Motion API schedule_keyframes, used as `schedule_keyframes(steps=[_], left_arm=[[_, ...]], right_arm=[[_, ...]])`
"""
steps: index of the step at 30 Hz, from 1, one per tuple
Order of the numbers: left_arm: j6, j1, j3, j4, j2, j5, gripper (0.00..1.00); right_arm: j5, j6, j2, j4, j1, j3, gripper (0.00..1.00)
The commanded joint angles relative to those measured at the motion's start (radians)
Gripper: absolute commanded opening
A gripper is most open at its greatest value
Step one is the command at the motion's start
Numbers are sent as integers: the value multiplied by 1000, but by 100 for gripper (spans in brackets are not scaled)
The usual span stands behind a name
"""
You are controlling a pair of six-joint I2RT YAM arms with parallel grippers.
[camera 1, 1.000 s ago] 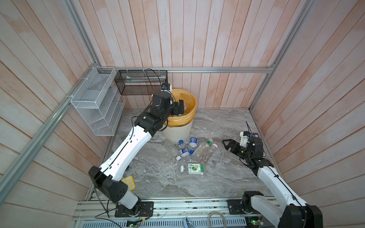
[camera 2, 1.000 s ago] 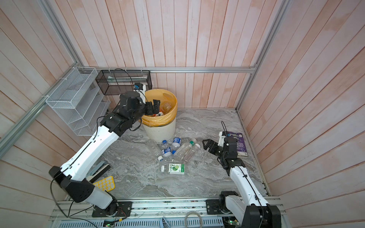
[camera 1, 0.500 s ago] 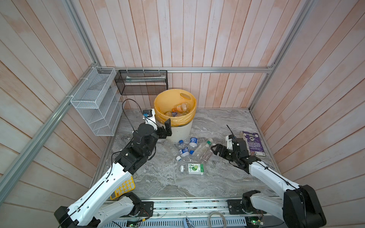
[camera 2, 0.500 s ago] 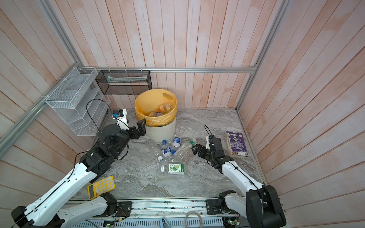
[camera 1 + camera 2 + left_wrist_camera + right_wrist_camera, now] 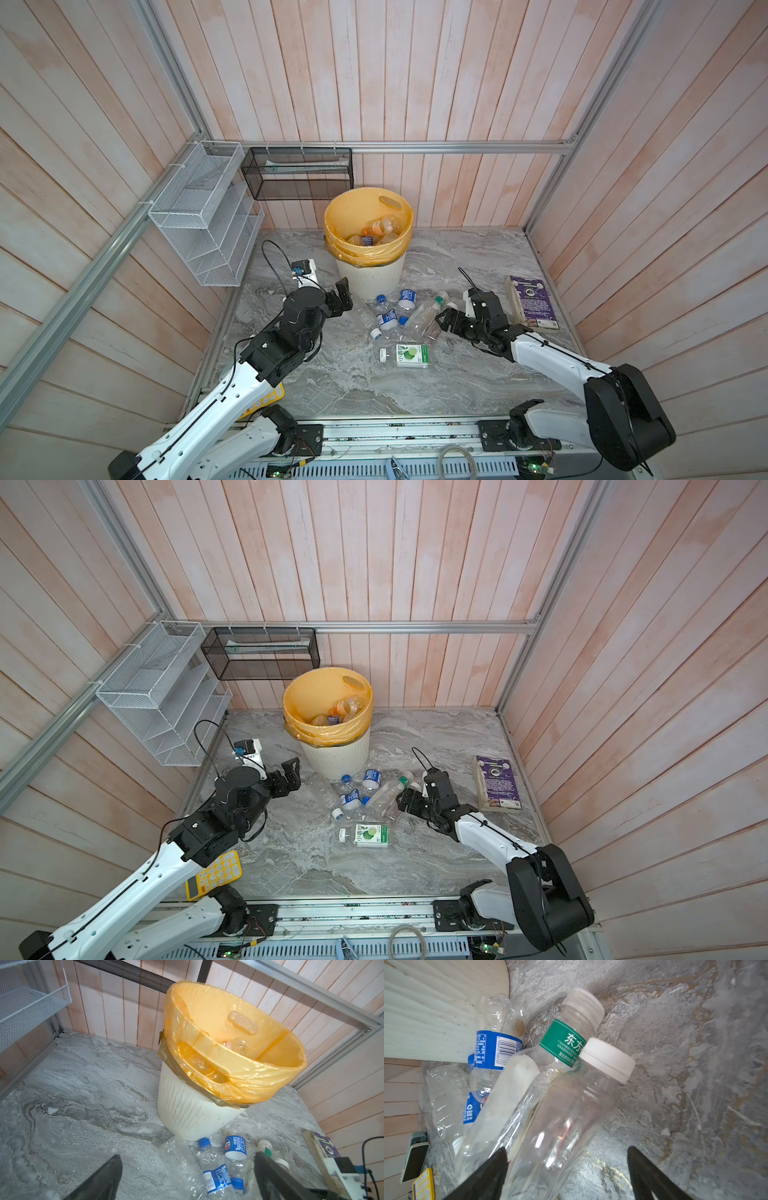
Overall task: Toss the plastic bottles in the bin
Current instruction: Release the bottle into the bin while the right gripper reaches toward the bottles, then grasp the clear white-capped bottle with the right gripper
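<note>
The bin (image 5: 370, 278) stands at the back wall, partly filled; my left arm has dropped back from its rim, and the left gripper (image 5: 344, 298) now hangs empty beside its wall, jaws wide apart; the right gripper (image 5: 566, 1149) has pushed into the plastic bottles (image 5: 390, 318) lying just in front of the bin, jaws apart astride the white-capped bottle (image 5: 566, 1115), not yet pinching; I judge that pick comes next.

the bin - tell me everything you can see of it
The bin is a round, cream-white ribbed plastic tub standing upright at the back of the table. A yellow-orange bag lines it, folded over the rim and held by brownish tape. Several bottles lie inside; more lie on the table right by its foot.
</note>
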Motion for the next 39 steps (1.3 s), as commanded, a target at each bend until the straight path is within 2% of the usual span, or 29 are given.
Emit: schedule_keyframes(steps=[1, 6, 13, 16, 19, 26, 29, 39], left_arm=[[-25, -3, -19, -8, -13, -9, 100], [-29, -3, -29, -15, -20, -9, 99], [-30, -3, -41, -29, -40, -25, 100], [-36, -3, -43, -33, -38, -25, 100], [-40, -2, -46, -34, -38, -22, 100], [-34, -3, -52, -13, -21, -8, 100], [-34, -2, -58, -3, -13, -3, 100], [-34, -2, -90, 2, -22, -3, 100]], right_arm=[[56, -10, 25, -31, 4, 29, 87], [102, -16, 37, -45, -17, 13, 79], [78, -114, 35, -73, -144, -10, 70], [44, -123, 15, -95, -153, 3, 76], [27, -81, -62, -107, -142, 8, 83], [8, -41, -172, -146, -133, 12, 91], [2, -20, -164, -137, -112, 21, 92], [102, 36, -26, -131, 63, 80, 91]])
